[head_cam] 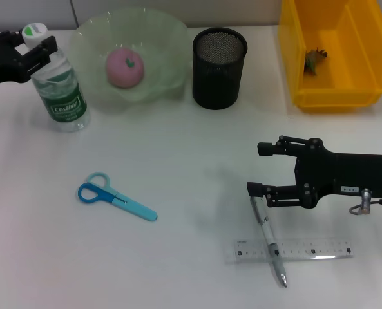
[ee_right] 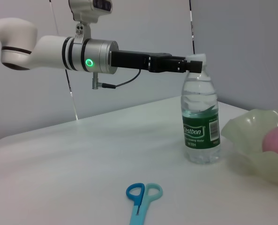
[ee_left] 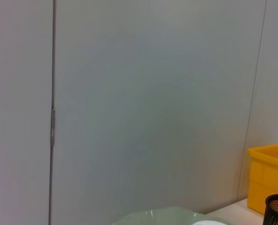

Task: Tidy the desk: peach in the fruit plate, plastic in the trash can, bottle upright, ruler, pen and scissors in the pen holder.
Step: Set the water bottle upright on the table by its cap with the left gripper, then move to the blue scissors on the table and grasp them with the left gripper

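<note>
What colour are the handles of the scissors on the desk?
The plastic scissors have one blue handle and one light teal handle, clearest in the head view.

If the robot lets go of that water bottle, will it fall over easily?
Probably not right away: the bottle stands upright on its flat base on the table. It is tall and narrow, though, so a sideways bump could tip it. It looks mostly full, so likely heavy for its size. The left gripper holds it at the cap.
</note>
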You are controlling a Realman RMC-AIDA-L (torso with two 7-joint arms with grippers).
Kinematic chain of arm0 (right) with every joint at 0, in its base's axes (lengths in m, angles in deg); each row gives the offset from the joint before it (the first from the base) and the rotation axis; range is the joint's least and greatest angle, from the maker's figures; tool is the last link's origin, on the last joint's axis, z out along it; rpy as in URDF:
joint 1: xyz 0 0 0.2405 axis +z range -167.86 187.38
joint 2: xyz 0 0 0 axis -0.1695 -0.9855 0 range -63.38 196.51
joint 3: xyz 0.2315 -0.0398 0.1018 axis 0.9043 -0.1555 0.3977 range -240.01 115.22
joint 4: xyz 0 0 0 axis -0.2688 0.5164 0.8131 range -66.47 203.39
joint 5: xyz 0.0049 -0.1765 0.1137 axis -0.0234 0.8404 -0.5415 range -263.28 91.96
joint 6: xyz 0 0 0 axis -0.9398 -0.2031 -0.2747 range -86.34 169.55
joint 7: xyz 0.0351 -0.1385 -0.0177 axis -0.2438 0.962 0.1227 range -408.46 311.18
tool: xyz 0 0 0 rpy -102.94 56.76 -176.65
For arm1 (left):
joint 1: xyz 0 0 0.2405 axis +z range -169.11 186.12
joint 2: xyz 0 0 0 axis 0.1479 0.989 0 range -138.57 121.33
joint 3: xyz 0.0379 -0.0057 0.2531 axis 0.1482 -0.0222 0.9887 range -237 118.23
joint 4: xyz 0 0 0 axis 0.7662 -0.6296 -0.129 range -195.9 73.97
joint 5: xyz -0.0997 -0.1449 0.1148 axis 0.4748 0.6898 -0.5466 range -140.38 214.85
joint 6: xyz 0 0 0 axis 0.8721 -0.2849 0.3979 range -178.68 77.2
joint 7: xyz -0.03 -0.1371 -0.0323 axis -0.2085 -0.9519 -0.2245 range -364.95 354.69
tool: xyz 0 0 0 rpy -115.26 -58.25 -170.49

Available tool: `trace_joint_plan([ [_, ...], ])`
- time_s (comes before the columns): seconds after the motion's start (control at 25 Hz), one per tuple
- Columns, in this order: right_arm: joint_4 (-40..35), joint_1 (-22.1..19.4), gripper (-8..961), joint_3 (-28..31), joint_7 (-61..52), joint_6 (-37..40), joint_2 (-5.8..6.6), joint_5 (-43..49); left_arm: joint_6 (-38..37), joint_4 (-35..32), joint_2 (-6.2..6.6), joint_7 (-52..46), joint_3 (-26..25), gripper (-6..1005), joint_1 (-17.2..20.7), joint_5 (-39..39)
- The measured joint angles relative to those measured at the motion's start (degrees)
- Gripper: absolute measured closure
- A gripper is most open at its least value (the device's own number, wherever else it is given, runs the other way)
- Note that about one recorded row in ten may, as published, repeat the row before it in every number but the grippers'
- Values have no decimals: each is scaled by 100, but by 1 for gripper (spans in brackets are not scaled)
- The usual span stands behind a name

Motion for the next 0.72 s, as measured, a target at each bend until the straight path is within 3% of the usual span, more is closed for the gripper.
trace_joint_plan([
  [0.2, 0, -8, 126, 0, 0, 0, 0, 0, -13, 0, -5, 35, 39, 450, 12, 68],
  [0.4, 0, -9, 126, 0, 0, 3, 0, 0, -46, 0, -7, 38, 33, 226, 17, 69],
  [0.64, 0, -18, 126, 0, 0, 8, 0, 0, -194, 1, -8, 39, 2, 201, 29, 219],
  [0.72, 0, -18, 125, 6, 0, 9, 0, 0, -492, 1, 6, 1, 4, 197, 66, 619],
])
